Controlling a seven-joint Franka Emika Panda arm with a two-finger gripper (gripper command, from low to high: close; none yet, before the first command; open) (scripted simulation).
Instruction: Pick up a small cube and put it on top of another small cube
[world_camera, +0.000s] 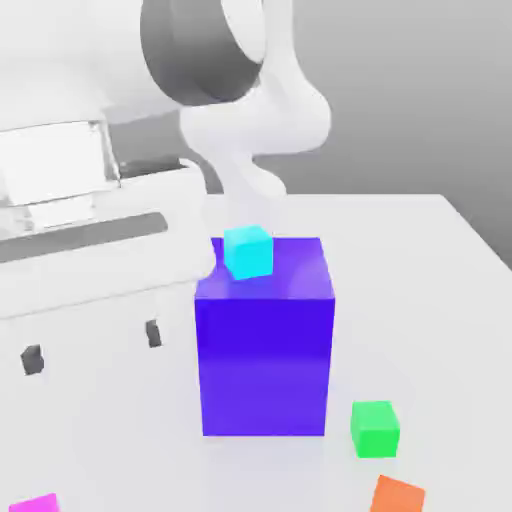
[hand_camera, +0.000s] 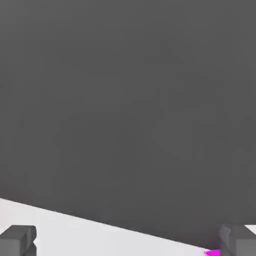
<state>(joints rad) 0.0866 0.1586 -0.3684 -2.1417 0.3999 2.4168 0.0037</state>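
**Ann:** Progress first: how far along is it?

**Ben:** Barely begun, I'd judge. The small cube (world_camera: 36, 503) sits on the bench (world_camera: 440, 300) at the near edge, toward the exterior view's left, and nothing grips it.

**Ann:** And the hand?

**Ben:** The hand (world_camera: 92, 347) hangs above the bench, fingers (world_camera: 32, 359) spread wide and empty. The cube lies nearer the camera than the fingertips, so reach, descent, grasp, lift and placement are all left.

**Ann:** What does the cube look like?

**Ben:** Bright magenta, plain, and cut off by the frame, so I can't vouch for its full shape. In the hand view a magenta sliver (hand_camera: 212, 252) shows just beside one finger.

**Ann:** Where could it go?

**Ben:** An orange cube (world_camera: 397, 495) and a green cube (world_camera: 375, 428) rest near the front on the exterior view's right. Behind them stands the blue-violet block (world_camera: 265, 360), with a cyan cube (world_camera: 248, 251) on top.
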